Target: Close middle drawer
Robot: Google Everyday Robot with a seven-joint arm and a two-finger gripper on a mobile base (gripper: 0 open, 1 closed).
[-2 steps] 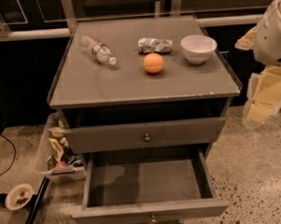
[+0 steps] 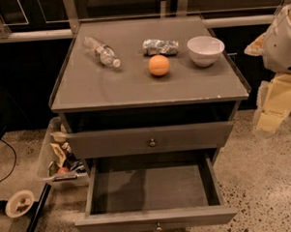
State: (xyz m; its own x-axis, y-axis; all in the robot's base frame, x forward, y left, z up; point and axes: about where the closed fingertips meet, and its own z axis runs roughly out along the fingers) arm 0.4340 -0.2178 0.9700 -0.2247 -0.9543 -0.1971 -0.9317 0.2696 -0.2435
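Grey cabinet top seen from above and in front. Plastic bottle lies on its side near the back-left corner, cap end toward the centre. Crumpled silver packet sits in from the middle of the back edge, label unreadable. Orange is just in front of the packet, apart from it. White bowl stands upright near the back-right corner; its inside is hard to see from this angle.

Upper drawer front has a small round knob and sits below a dark gap under the top; what is in the gap cannot be made out. The middle drawer is below it, pulled far out toward the camera, grey inside floor showing. Its front is just above the bottom edge of the picture, with its knob visible. Anything below it is hidden by the drawer.

The gripper is at the right edge, a pale yellowish part hanging beside the cabinet's front-right corner, well apart from both drawers and touching nothing. It is partly cut off, and the claw is spread. White arm housing above it is also cropped.

On the floor on the left, a clear bin of mixed clutter sits against the cabinet side, contents not identifiable. A white round object is near the bottom-left corner.
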